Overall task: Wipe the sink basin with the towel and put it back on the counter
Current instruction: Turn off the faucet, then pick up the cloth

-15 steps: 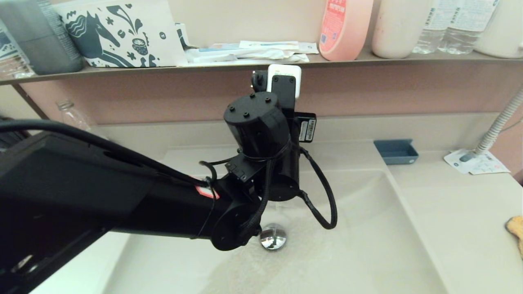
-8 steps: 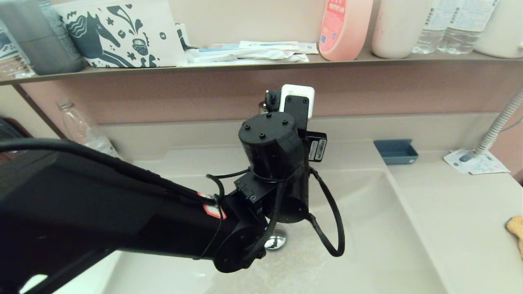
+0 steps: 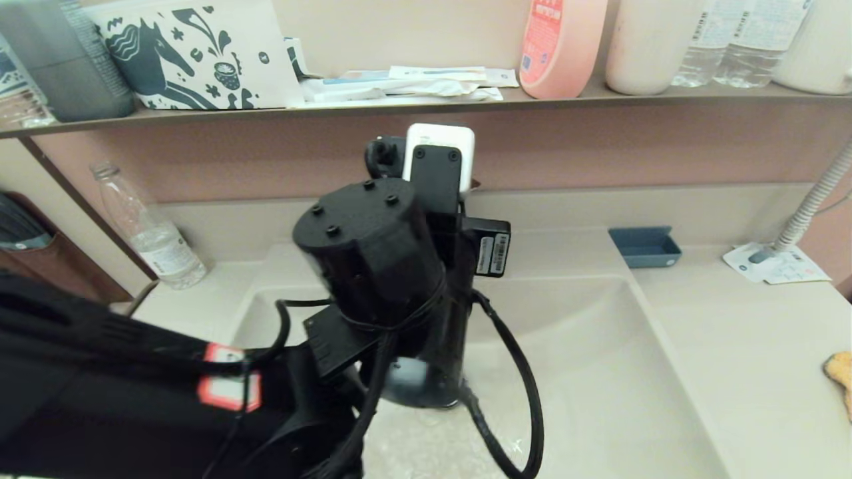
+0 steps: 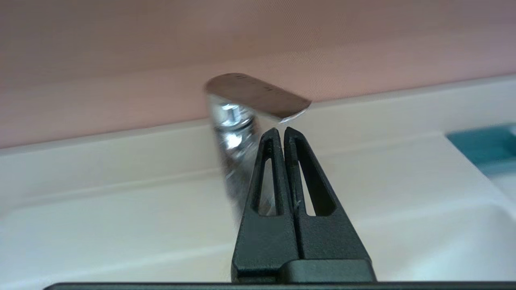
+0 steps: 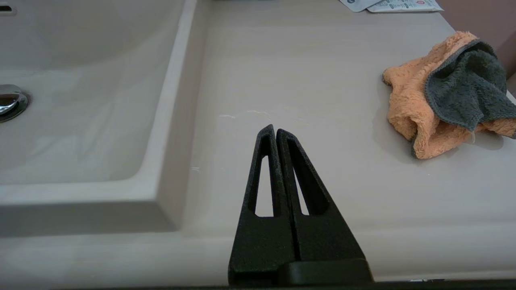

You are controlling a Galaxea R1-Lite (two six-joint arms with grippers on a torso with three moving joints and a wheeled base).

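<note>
My left arm (image 3: 373, 266) reaches over the beige sink basin (image 3: 599, 372) and hides the drain plug in the head view. In the left wrist view my left gripper (image 4: 281, 131) is shut and empty, its tips just beside the chrome faucet (image 4: 236, 121), under the faucet's flat lever. The orange-tan towel (image 5: 411, 104), with a grey side folded over it, lies crumpled on the counter (image 5: 302, 80) right of the basin; only its edge (image 3: 840, 372) shows in the head view. My right gripper (image 5: 275, 129) is shut and empty over the counter, well short of the towel. The drain plug (image 5: 10, 100) shows in the right wrist view.
A blue soap dish (image 3: 644, 246) and a white printed packet (image 3: 775, 265) lie at the back right of the counter, by a corrugated hose (image 3: 815, 199). A clear bottle (image 3: 150, 229) stands left of the basin. The dark shelf (image 3: 599, 100) above carries bottles and boxes.
The left arm first shifted right and down over the basin, then swung back left and nearer to the head camera, uncovering the clear bottle and hiding the drain plug. The towel has not moved.
</note>
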